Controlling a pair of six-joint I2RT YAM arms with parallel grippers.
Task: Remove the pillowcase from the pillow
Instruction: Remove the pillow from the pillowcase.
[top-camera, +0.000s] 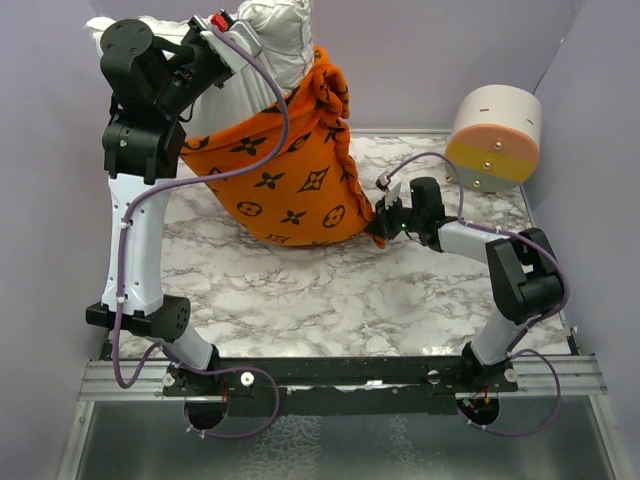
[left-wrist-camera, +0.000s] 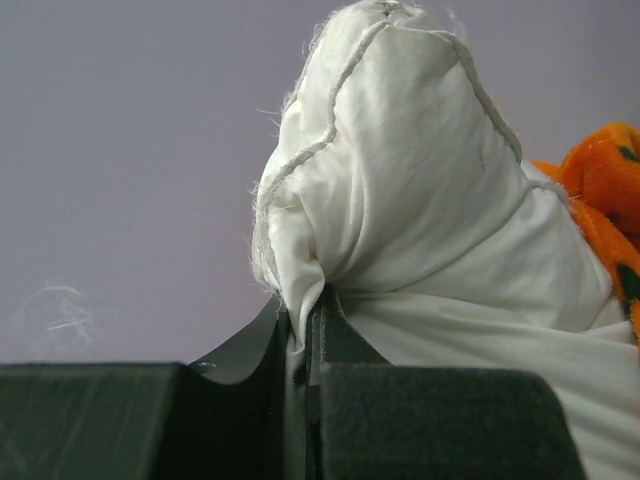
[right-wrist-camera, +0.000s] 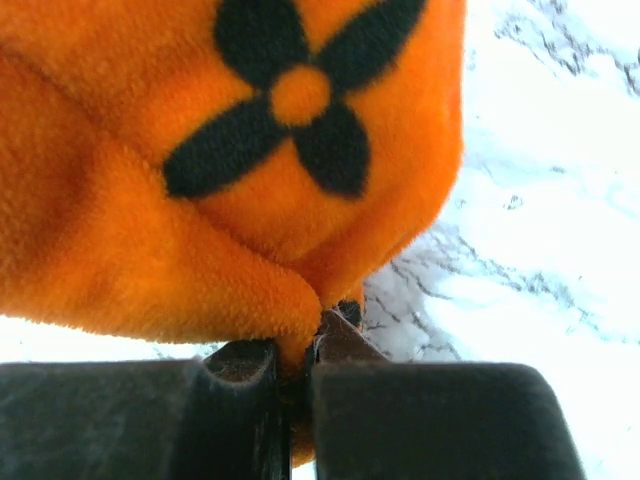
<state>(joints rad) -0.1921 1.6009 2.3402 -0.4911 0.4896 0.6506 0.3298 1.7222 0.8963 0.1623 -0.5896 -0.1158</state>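
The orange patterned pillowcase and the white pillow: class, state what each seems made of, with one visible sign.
Orange pillowcase with black flower motifs: probably fleece, matte and fuzzy; a fine nap shows. Plump white pillow: thin woven cloth, perhaps cotton, smooth; it creases sharply, with a stitched seam and loose threads.

The pillow is plain white woven cloth, smooth but creased, with wispy loose threads along its corded seam. The pillowcase is thick orange fleece, nappy and totally matt, and the black flower shapes are the same fuzz. The left pincer and right pincer both look like dull dark plastic. The bench has a smooth marble-look top. The cylinder at 2 o'clock looks smooth and matt, and the rail at 6 o'clock is ribbed bare metal.
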